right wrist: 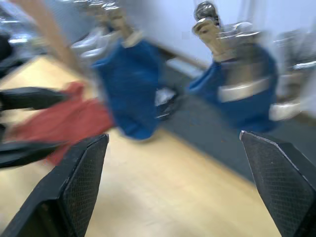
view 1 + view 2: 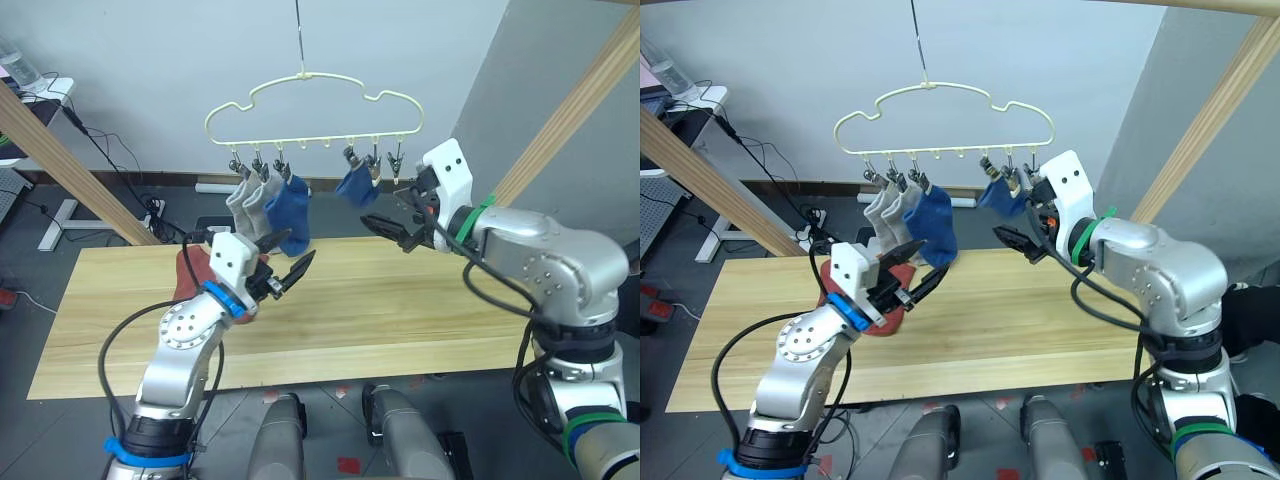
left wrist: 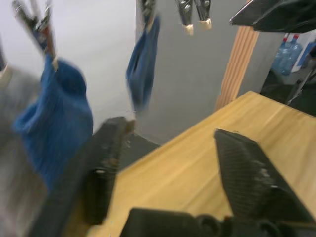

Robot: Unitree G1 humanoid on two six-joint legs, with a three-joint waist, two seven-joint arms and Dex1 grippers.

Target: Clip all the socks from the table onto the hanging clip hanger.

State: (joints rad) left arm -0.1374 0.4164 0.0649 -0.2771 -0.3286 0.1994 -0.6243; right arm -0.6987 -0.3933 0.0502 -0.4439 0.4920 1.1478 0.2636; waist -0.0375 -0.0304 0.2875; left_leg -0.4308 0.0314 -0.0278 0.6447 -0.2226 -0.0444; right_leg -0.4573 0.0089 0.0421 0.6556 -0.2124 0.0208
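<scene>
The pale-yellow clip hanger [image 2: 312,105] hangs above the table's [image 2: 400,310] far edge. Two grey socks [image 2: 248,203] and a blue sock [image 2: 290,210] are clipped at its left. Right of the middle a second blue sock [image 2: 355,185] is clipped, with bare silver clips [image 2: 395,160] beside it. Rust-red sock fabric [image 2: 885,312] lies on the table's left part, just behind my left gripper [image 2: 287,270], which is open and holds nothing. My right gripper [image 2: 392,230] is open too, just below the second blue sock. The right wrist view shows both blue socks [image 1: 131,89] and the red fabric [image 1: 69,118].
Slanted wooden frame poles [image 2: 70,160] stand at both sides of the table. Cables and a power strip [image 2: 150,210] lie on the floor behind. Bottles [image 3: 291,49] stand in the background. Bare table top [image 2: 420,330] stretches to the right.
</scene>
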